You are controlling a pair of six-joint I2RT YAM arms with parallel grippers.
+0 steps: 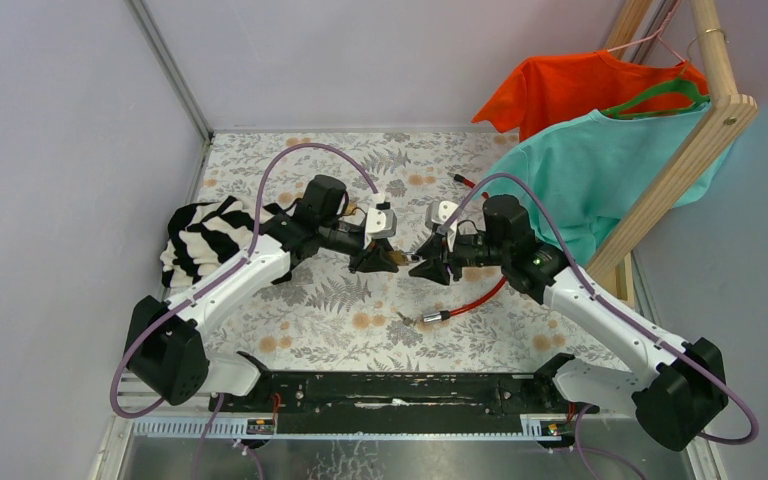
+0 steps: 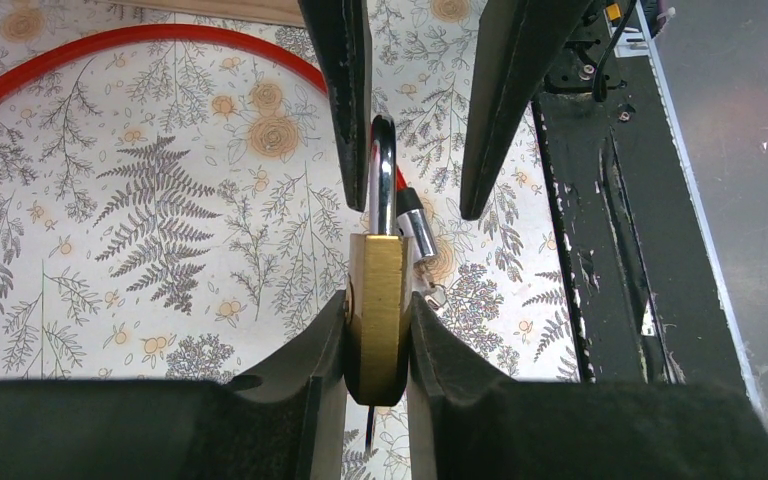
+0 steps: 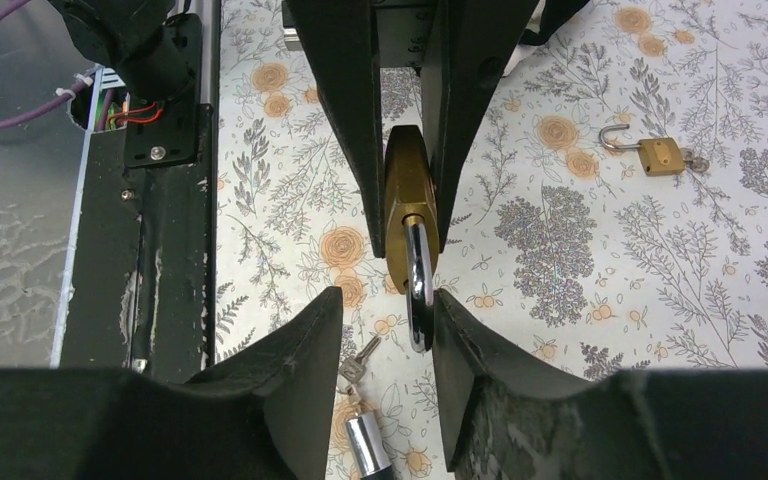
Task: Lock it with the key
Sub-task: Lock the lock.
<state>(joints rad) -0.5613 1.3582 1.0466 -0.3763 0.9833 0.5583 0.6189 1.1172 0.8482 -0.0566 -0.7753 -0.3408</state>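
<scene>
Left gripper (image 1: 377, 258) clenched on brass padlock (image 2: 377, 310), pads on the flat body faces. The lock is held in the air above the table (image 1: 310, 310), mid-scene. Shackle (image 2: 382, 180) points at right gripper (image 1: 430, 268); its jaws straddle the shackle unclamped, gap on one side. Loose key (image 3: 360, 360) lies on the table below, by the red cable (image 1: 475, 298) end. Second padlock (image 3: 658, 155) further left, shackle open. Padlock likely dense, rigid, slick: body faces are the best hold, the thin round shackle may slip.
</scene>
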